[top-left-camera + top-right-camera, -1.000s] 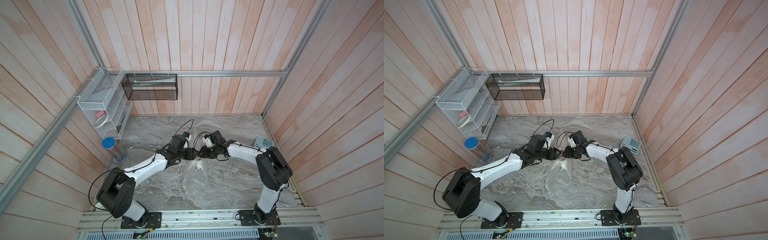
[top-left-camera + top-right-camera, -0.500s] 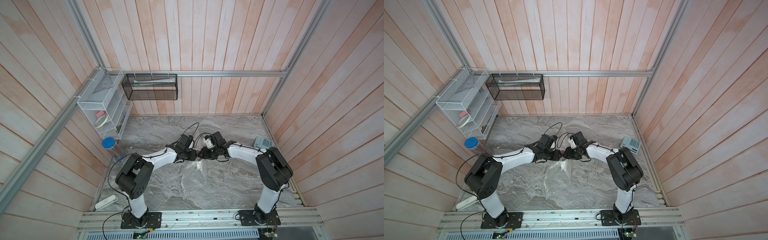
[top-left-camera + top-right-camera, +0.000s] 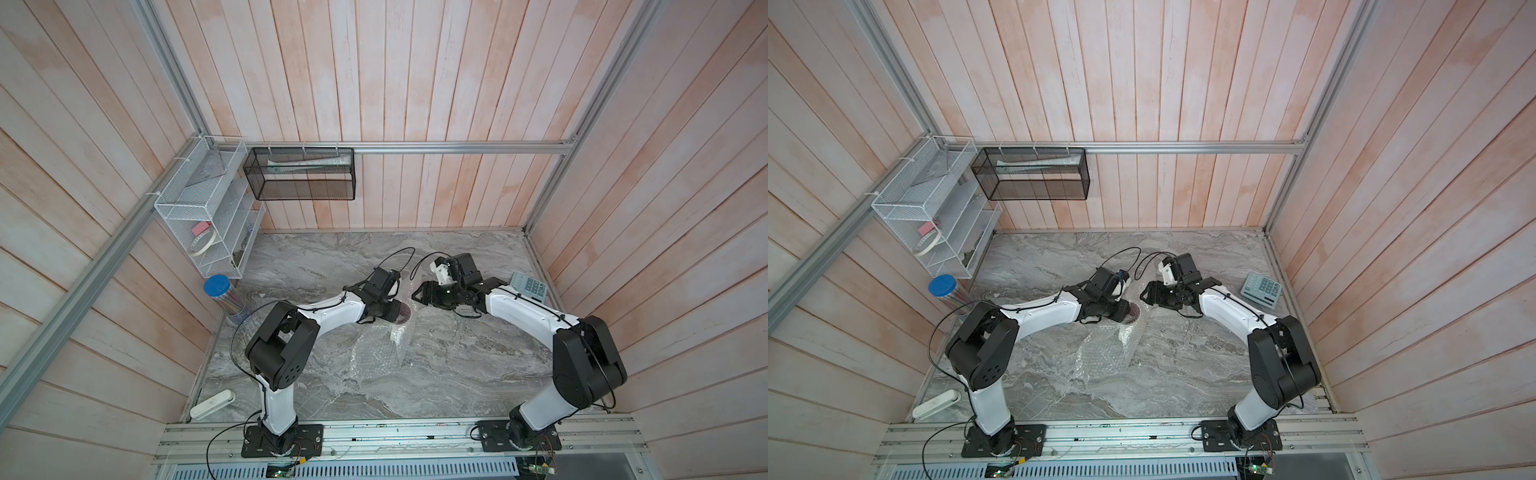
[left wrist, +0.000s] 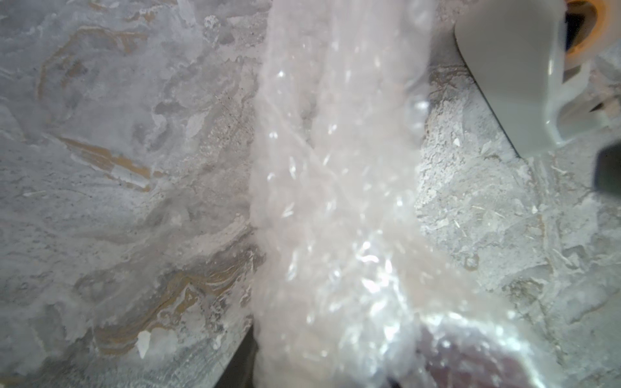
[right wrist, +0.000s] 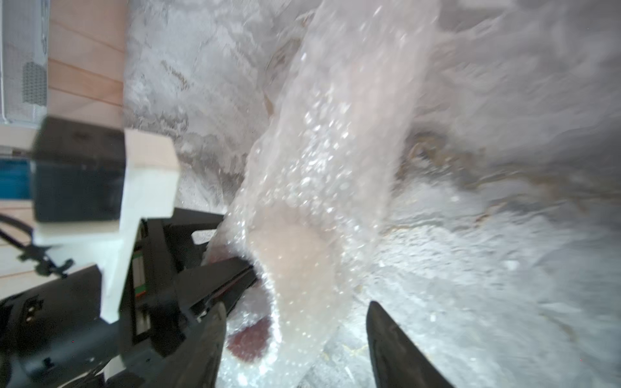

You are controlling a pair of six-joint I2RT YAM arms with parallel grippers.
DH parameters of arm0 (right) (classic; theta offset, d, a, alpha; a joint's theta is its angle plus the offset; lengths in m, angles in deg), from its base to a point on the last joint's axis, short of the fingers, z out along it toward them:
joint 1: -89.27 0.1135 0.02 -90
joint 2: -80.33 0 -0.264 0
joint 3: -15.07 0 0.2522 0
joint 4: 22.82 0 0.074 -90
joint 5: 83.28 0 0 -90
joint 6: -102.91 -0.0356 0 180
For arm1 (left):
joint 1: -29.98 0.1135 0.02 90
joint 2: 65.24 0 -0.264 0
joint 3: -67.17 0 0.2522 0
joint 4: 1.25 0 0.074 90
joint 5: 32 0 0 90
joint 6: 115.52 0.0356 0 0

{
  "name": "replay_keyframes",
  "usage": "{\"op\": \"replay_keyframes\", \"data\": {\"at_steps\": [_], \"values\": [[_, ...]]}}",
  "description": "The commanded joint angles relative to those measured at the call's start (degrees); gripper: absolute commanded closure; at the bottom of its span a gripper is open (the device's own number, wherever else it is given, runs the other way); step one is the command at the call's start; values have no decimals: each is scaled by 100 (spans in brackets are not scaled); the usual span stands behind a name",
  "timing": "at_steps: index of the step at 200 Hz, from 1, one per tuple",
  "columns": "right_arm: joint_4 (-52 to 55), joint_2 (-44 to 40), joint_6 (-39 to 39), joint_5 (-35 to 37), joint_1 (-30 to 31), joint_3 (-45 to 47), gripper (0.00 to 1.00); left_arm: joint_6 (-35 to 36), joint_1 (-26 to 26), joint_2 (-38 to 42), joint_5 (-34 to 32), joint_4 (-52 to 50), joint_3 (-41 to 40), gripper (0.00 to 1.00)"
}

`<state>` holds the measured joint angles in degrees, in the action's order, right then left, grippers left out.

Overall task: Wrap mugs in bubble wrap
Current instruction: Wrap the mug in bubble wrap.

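Observation:
The mug (image 3: pixel 404 318) lies on its side mid-table, its red inside showing through the clear bubble wrap (image 3: pixel 376 359) draped over it and trailing toward the front. In both top views my left gripper (image 3: pixel 394 312) (image 3: pixel 1122 311) sits at the mug's mouth. In the right wrist view its black fingers (image 5: pixel 221 273) are pinched on the wrapped mug (image 5: pixel 250 339). My right gripper (image 5: pixel 299 346) stands open, in the air to the right of the mug, and holds nothing. The left wrist view is mostly filled by bubble wrap (image 4: pixel 336 201).
A grey tape dispenser (image 4: pixel 510 74) stands close beyond the wrap. A calculator (image 3: pixel 528 286) lies by the right wall. A blue-lidded jar (image 3: pixel 222 293) and a white bar (image 3: pixel 212 404) sit along the left edge. A wire shelf (image 3: pixel 208 216) and a black mesh basket (image 3: pixel 299 174) hang on the walls.
My left gripper has closed in on the wrapped mug and its elbow has swung inward. My right gripper has opened, letting go of the wrap, and has drawn back slightly.

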<state>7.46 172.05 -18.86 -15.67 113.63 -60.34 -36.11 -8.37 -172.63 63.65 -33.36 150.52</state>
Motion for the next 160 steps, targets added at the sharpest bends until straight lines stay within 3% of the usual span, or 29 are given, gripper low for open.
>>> {"op": "replay_keyframes", "data": {"at_steps": [1, 33, 112, 160], "values": [[-45, 121, 197, 337, -387, -178, 25, 423, -76, -291, -110, -388, 9, 62], [-275, 687, 366, 154, -697, -802, 19, 549, -85, -298, -66, -354, 26, 62], [-649, 1634, 26, -26, -766, -1604, 19, 814, -94, -448, -21, -380, 240, 63], [-405, 2188, -27, -28, -702, -2121, 28, 900, -107, -470, -11, -378, 249, 63]]}}
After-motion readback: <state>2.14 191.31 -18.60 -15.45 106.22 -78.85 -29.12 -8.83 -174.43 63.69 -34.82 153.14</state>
